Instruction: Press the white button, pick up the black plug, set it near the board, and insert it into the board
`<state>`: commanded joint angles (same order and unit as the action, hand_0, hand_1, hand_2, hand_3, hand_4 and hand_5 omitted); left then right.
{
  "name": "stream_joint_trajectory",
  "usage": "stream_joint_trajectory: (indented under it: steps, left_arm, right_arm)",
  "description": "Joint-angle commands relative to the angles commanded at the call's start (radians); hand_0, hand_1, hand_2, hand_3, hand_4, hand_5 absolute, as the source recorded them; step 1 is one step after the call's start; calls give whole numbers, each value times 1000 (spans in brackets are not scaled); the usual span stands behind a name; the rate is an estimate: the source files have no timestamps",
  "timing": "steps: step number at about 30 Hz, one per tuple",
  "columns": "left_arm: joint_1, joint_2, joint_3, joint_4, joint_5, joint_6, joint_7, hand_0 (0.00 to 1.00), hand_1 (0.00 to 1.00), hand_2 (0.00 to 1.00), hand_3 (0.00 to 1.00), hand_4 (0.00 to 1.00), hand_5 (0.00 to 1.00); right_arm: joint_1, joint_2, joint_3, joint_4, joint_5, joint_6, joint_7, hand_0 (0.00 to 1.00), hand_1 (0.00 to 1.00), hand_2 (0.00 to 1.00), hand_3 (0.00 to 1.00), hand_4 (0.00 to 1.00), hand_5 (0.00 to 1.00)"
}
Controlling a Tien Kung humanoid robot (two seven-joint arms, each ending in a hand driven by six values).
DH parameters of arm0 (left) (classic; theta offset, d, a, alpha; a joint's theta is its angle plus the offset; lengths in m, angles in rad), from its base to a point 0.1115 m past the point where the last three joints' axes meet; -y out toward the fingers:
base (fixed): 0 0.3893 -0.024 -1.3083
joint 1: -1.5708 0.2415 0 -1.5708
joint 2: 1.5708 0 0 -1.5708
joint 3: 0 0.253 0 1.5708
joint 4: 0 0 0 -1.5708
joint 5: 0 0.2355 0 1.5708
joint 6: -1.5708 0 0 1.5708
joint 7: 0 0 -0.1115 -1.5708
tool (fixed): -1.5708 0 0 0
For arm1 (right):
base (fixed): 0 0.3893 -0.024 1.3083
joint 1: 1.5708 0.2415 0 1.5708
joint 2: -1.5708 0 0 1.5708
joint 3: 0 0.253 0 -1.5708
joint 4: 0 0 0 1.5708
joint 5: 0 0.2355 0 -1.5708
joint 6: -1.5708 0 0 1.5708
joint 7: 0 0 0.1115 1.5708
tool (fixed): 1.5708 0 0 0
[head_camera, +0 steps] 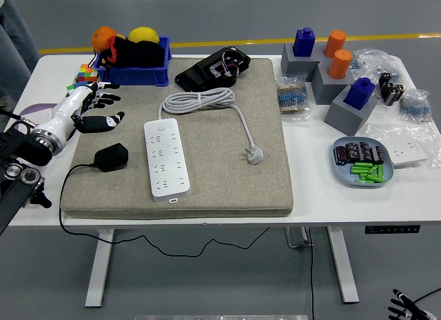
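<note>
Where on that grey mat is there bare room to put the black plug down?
The grey mat is bare right of the white power strip, beyond its grey plug. A smaller patch lies below the black plug, left of the strip. The table's right side is crowded around the blue tray and grey blocks.

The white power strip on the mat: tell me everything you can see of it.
The white power strip is a long, flat, glossy plastic bar with rounded corners, lying flat on the grey mat, running near to far, slightly slanted. Its top shows rows of socket holes; nothing is plugged in. Its white cable leaves the far end, coils behind it and ends in a white plug lying to its right. The black plug lies apart, left of it. No hand touches it.
</note>
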<state>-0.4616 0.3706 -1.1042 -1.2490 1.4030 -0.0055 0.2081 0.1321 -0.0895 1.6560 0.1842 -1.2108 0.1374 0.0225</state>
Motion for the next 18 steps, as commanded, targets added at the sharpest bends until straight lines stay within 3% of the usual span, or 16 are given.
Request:
stream_joint_trajectory:
  steps: [2,3,8,9,18]
  left_arm:
    - [-27,5,34,10,-20,-2,1,526,623,620,833,464,2]
    - [-47,7,62,17,-36,-5,2,141,240,455,897,422,2]
    - [-151,-2,185,63,-123,-30,49,141,240,455,897,422,2]
    - [-169,-6,202,74,-133,-35,65,34,54,202,863,380,2]
    - [-297,-54,336,207,-244,-78,201,16,50,158,835,354,2]
  right_arm:
    - [0,0,0,0,0,0,-1,804,712,688,657,756,578]
    - [0,-1,1,-1,0,0,-1,799,701,686,657,755,577]
    - [1,-3,10,-4,-6,0,-4,799,701,686,657,755,577]
    - [1,-3,9,-4,-4,0,-4,799,699,686,657,754,576]
    - [5,-3,5,-4,4,-2,-4,800,699,685,657,754,576]
